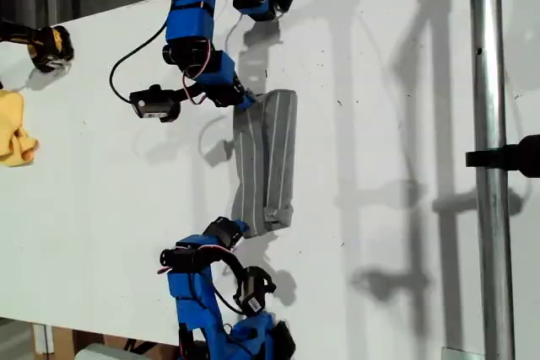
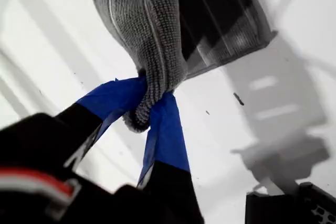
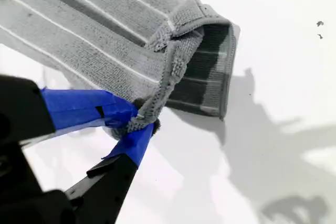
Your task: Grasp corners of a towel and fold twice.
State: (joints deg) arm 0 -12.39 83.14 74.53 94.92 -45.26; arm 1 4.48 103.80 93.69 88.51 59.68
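The towel (image 1: 268,158) is pinched at opposite ends by my first gripper (image 2: 148,109) and my second gripper (image 3: 137,121), both clamped on corners; a yellow cloth (image 1: 14,128) is seen at the exterior view's left.

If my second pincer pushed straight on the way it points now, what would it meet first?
Probably only more of the towel: my second pincer is shut on a bunched corner, and the folded layers lie directly ahead. Beyond them is bare white table, though depth is unclear.

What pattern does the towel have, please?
Grey with thin white pinstripes on the towel, clearest in the second wrist view.
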